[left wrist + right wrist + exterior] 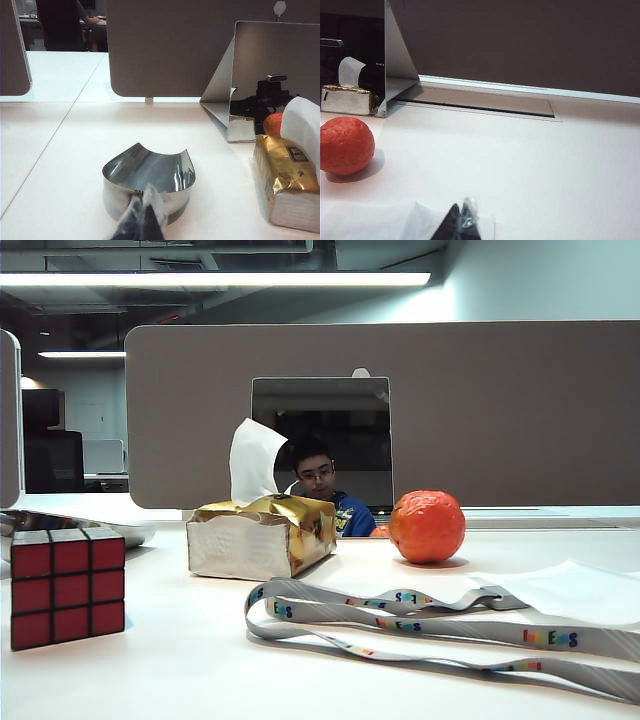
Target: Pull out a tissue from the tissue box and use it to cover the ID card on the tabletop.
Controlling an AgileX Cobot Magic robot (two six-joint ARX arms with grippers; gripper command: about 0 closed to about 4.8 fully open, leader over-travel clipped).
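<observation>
The gold-topped tissue box (262, 540) stands at the middle left of the tabletop (180, 670), with a white sheet (255, 460) sticking up out of it. A loose tissue (575, 590) lies flat at the right, where the grey lanyard (440, 625) ends. The ID card is hidden. Neither gripper shows in the exterior view. In the left wrist view my left gripper (143, 200) is shut and empty, low over the table, with the tissue box (287, 185) off to one side. My right gripper (463, 212) is shut and empty just above the edge of the flat tissue (375, 220).
A red puzzle cube (68, 585) stands at the front left and an orange ball (427, 526) behind the flat tissue. A curved shiny metal piece (147, 175) lies just ahead of the left gripper. A mirror (320, 440) leans against the grey partition (500, 410).
</observation>
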